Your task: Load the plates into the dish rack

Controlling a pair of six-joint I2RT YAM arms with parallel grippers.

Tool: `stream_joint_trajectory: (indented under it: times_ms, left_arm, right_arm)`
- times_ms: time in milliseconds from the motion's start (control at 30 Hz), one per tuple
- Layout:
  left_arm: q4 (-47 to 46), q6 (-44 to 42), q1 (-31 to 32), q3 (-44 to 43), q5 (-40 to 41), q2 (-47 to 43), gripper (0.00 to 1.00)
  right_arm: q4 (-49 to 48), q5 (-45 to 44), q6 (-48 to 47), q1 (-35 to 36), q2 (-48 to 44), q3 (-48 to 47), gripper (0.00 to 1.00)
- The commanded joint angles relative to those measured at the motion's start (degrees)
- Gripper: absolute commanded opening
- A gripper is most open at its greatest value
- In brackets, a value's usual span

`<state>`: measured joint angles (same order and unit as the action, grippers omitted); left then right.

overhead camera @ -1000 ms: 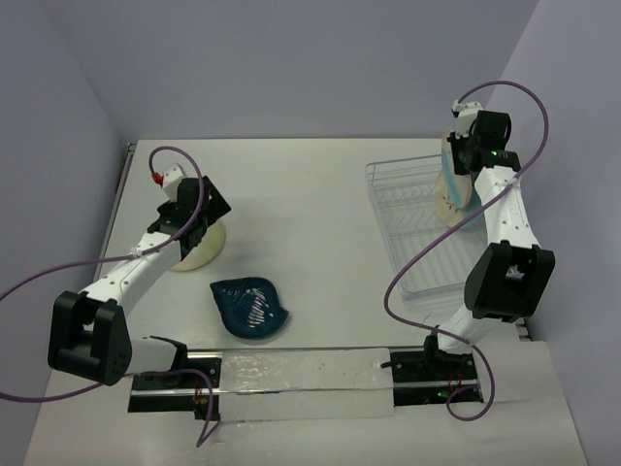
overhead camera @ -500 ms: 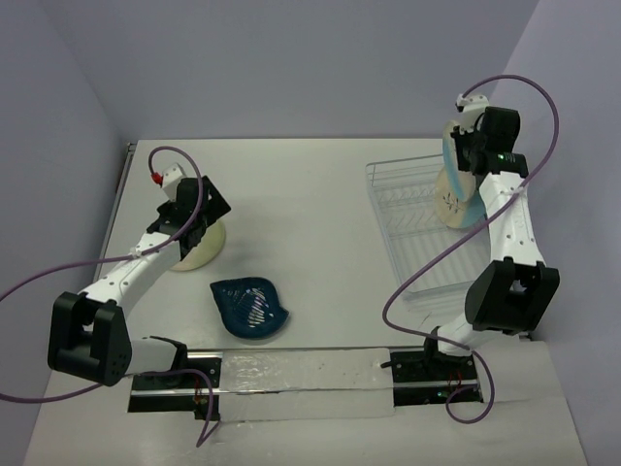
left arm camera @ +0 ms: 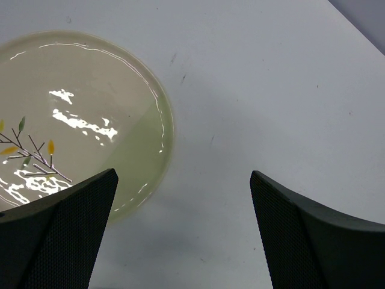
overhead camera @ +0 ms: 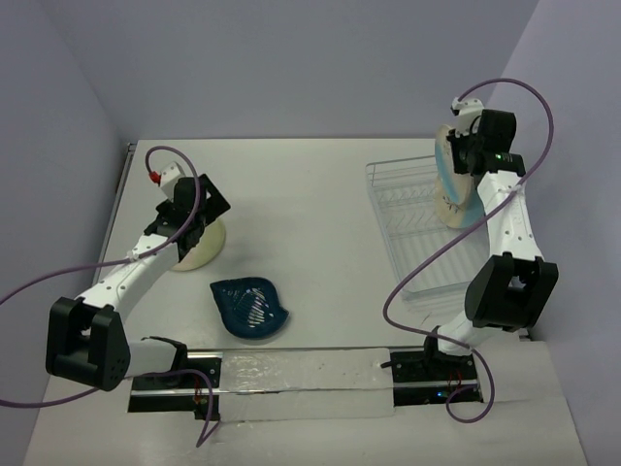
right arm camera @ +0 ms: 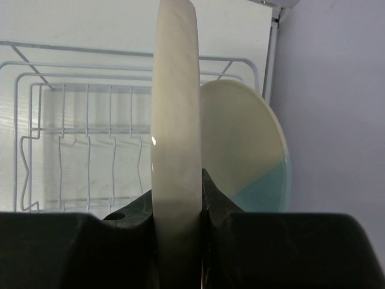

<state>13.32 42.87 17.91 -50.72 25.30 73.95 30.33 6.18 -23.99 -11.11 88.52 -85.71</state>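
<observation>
Top external view, starting at the left: the left gripper [overhead camera: 192, 233] hangs low over a pale plate [overhead camera: 206, 250] that lies flat on the white table [overhead camera: 310, 194], and the arm hides much of that plate. From the left wrist, the two dark fingers [left arm camera: 60, 241] stand spread as wide as they go. Nothing is between them, and they grip nothing. The pale plate [left arm camera: 78, 114], with a thin dark sprig on its face, lies ahead and toward the left finger, with bare table [left arm camera: 271, 90] in front of the other finger. Whether the left fingertip touches the plate cannot be told; the other one does not touch it. Near the middle, a dark teal leaf-shaped dish [overhead camera: 250, 308] sits flat on the table, apart from both arms. At the right, the wire dish rack [overhead camera: 388, 238] stands lengthwise, and the right gripper [overhead camera: 462, 157] is raised over its far end. From the right wrist, the gripper [right arm camera: 177, 192] is pinched narrow on the rim of a cream plate [right arm camera: 174, 108], held upright and seen edge-on above the dish rack [right arm camera: 87, 128]. Just beside it on the right stands a second plate [right arm camera: 240, 144], cream with a light-blue patch, upright at the rack's far end. The row of slots toward the left holds nothing.
</observation>
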Motion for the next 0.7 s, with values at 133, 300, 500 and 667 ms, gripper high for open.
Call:
stream_joint_trajectory:
  times_ms: [133, 300, 500, 667]
  left_arm:
    - [-1.10, 0.01, -0.33, -1.68, 0.09, 0.66, 0.99]
    - [-0.93, 0.11, -0.33, -2.54, -0.25, 2.60, 0.99]
    - [-0.23, 0.28, -0.33, -3.11, 0.15, 3.34, 0.99]
    - [0.00, 0.37, -0.33, -3.21, 0.33, 3.26, 0.99]
  right_arm:
    - [-8.45, -1.97, -2.40, 0.14, 1.11, -0.25, 0.00]
    - [-8.70, -2.48, -3.17, 0.13, 2.79, 0.10, 0.00]
    - [-9.12, -2.57, -3.30, -0.06, 3.75, 1.24, 0.00]
    - [-9.76, -1.01, -2.19, -0.76, 5.13, 1.60, 0.00]
